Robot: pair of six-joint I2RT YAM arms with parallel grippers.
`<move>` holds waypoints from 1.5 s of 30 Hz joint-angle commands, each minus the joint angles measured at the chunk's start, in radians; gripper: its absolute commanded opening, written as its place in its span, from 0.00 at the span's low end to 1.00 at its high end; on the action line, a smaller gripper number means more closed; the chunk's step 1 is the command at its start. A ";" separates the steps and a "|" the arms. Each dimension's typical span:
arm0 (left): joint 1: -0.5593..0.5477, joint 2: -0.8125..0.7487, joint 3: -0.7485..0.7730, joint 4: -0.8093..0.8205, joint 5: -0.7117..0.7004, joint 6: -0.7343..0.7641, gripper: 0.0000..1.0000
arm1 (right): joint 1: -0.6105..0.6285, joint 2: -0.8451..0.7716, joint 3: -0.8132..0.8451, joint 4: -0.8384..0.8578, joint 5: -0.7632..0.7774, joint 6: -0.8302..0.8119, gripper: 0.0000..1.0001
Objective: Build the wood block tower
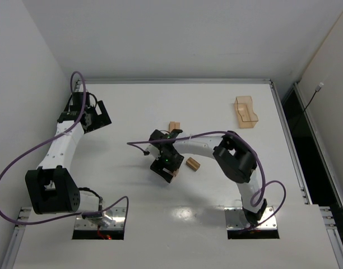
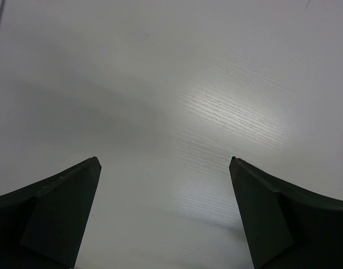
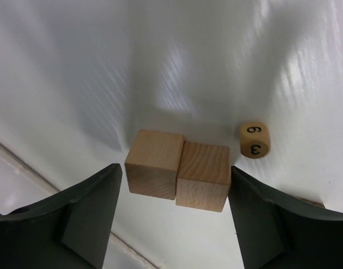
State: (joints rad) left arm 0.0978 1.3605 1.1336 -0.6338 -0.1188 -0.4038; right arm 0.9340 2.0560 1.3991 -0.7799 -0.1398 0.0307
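Cubes: two plain pale-wood ones with the grain showing, side by side and touching, mid-table between the right fingers.
Die: tiny and numbered, at 2 o'clock from the cubes.
Right gripper: fingers hug the pair — clamped or not, can't tell.
Left gripper: spread wide over the table, out at 10 o'clock.

A plain light-brown wooden block rests on the white surface, its side touching a second wooden block with visible grain. A tiny numbered cube, showing a 3, lies just beside them. A lone wooden piece lies apart, angled.
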 commanded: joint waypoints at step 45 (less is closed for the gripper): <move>0.011 -0.031 -0.029 0.054 0.087 0.017 1.00 | -0.069 -0.051 0.017 -0.010 0.146 -0.262 0.00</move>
State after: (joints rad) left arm 0.0982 1.3594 1.1076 -0.6109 -0.0460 -0.3931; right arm 0.8791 1.9671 1.3811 -0.7906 0.0299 -0.1997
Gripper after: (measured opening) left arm 0.996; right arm 0.576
